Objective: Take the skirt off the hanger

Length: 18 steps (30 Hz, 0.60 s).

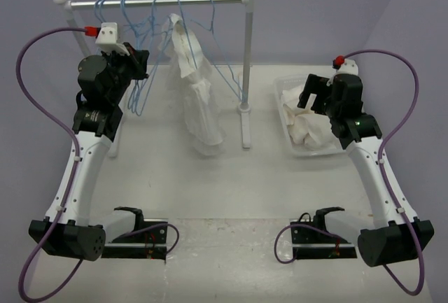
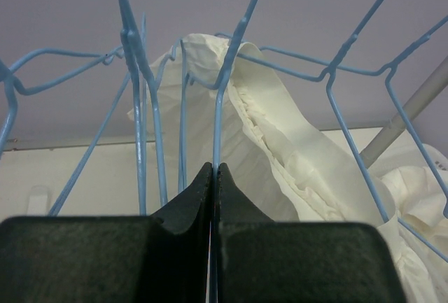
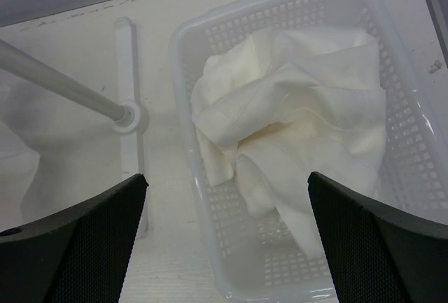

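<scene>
The skirt (image 3: 294,107), judged light, limp and best pinched at a raised fold, is seen hanging from a blue hanger on the rack, left of the basket (image 3: 409,156) above which the right gripper (image 3: 225,184) is spread open, while the left gripper (image 2: 214,168) is clamped on a hanger wire (image 2: 218,135) well left of the basket.

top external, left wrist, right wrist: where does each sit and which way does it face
top external: above and behind, looking down on the table and rack; both arms show.
left wrist: on left arm, facing the hanging skirt; left gripper shut on a blue hanger.
right wrist: on right arm, looking down into the basket; right gripper open.
shared with top external: skirt, basket.
</scene>
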Each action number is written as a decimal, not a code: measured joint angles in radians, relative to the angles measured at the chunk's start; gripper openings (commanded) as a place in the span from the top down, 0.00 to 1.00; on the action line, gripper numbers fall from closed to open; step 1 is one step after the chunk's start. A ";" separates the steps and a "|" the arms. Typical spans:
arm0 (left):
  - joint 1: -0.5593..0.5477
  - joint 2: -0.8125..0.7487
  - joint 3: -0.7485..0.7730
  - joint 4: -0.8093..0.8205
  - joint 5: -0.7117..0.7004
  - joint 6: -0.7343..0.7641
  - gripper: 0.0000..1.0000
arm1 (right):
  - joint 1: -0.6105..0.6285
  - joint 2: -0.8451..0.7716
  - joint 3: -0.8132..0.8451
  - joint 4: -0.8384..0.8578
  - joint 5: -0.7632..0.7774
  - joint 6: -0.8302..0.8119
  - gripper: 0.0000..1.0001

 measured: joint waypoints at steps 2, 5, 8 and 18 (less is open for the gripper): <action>0.000 0.000 -0.006 0.005 0.006 -0.002 1.00 | 0.000 0.000 0.000 0.000 0.000 0.000 0.01; 0.000 -0.014 -0.024 0.006 0.013 -0.012 1.00 | 0.000 0.000 0.000 0.000 0.000 0.000 0.01; 0.000 -0.063 -0.056 -0.003 0.010 -0.015 1.00 | 0.000 0.000 0.000 0.000 -0.001 0.000 0.01; 0.000 -0.301 -0.097 -0.157 -0.009 -0.015 1.00 | 0.000 0.000 0.000 0.000 -0.005 0.001 0.01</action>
